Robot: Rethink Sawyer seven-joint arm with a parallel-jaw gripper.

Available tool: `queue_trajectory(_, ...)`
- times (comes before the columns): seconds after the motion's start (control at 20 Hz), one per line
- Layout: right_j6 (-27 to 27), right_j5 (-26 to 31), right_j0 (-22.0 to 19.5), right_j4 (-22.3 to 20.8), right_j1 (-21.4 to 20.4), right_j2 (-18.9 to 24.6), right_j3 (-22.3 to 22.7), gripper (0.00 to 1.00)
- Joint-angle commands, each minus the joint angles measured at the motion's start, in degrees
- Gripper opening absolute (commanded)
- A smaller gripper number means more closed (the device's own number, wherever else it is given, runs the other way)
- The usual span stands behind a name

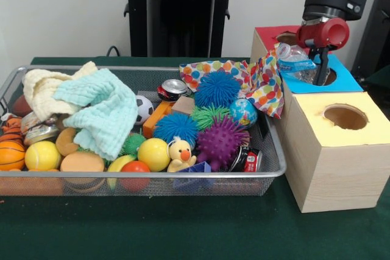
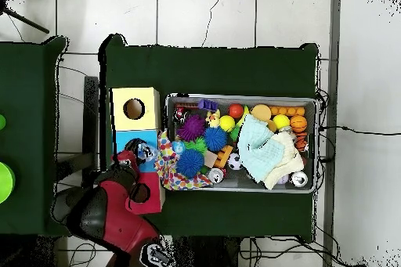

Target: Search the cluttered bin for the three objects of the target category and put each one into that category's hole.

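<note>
My gripper [image 1: 321, 76] hangs over the blue-topped box [image 1: 348, 81], close to its round hole. It is shut on a crumpled clear plastic bottle [image 1: 295, 59] with a blue label, which sticks out to the left above the box's edge. From overhead the gripper [image 2: 138, 154] and bottle [image 2: 143, 151] sit over the blue box [image 2: 123, 140], partly hidden by the red arm. Crushed cans lie in the wire bin [image 1: 275, 168]: one at the back [image 1: 173, 88], one at the front right corner [image 1: 250, 160], one at the left [image 1: 39, 133].
A yellow-topped box [image 1: 317, 150] with a hole stands in front of the blue one, a red-topped box [image 1: 268, 33] behind. A polka-dot cloth [image 1: 263, 83] drapes over the bin's right end. Spiky balls [image 1: 220, 141], towels [image 1: 100, 111], a rubber duck [image 1: 180, 153] and balls fill the bin.
</note>
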Motion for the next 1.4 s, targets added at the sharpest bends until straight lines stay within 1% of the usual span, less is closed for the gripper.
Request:
queue_trajectory(0.05, 17.4, 13.4, 0.7, 5.8, 16.3, 4.9, 2.5, 1.0)
queue_trajectory(0.2, 17.9, 13.1, 0.6, 5.9, 17.0, 5.2, 2.2, 1.0)
queue_trajectory(0.3, 17.3, 13.0, 0.9, 6.6, 17.3, 5.1, 2.1, 1.0)
queue_trajectory(0.45, 17.3, 12.5, 0.5, 5.7, 17.9, 5.3, 1.9, 1.0)
queue_trajectory(0.85, 18.6, 11.0, 1.0, 5.7, 19.2, 5.4, 1.3, 1.0)
queue_trajectory(0.95, 19.1, 10.8, 0.5, 4.4, 19.8, 5.6, 1.2, 1.0)
queue_trajectory(1.1, 17.5, 10.4, 0.8, 4.3, 20.1, 5.2, 1.1, 1.0)
queue_trajectory(1.15, 17.3, 9.9, 0.8, 4.2, 20.2, 5.3, 1.2, 0.0)
queue_trajectory(1.35, 17.0, 9.6, 0.2, 3.2, 20.4, 5.4, 1.3, 0.0)
queue_trajectory(1.4, 16.3, 10.0, -0.5, 2.3, 20.5, 5.6, 1.4, 0.0)
